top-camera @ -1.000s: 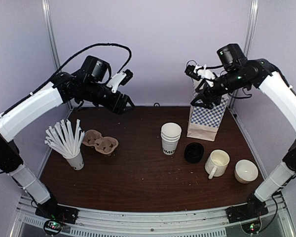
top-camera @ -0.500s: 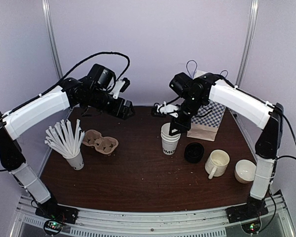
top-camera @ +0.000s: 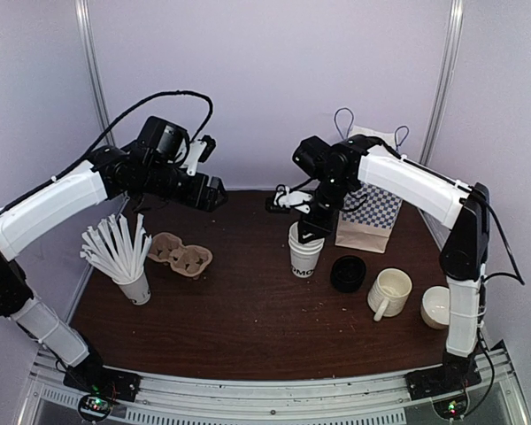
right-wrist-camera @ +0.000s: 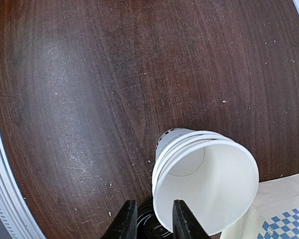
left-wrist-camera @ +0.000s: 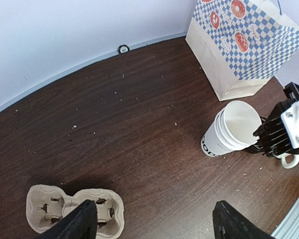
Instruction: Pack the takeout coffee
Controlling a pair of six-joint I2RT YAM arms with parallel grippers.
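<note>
So there's a dark wood table (top-camera: 248,328) with a cardboard cup carrier (top-camera: 180,255) on the left, next to a white cup of straws (top-camera: 124,257). Blue-checkered paper bag (top-camera: 372,217) stands at the back right; mug (top-camera: 389,293) and small bowl (top-camera: 440,306) sit front right.

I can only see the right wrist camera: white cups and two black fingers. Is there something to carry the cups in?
Observer: Yes, a cardboard cup carrier lies to the left of the cup stack, apart from it.
Operator: Where's the other arm?
Observer: The left gripper hovers open, up behind the carrier, holding nothing.
Operator: Are there any lids?
Observer: Yes, black lids sit in a pile just right of the cup stack.
</note>
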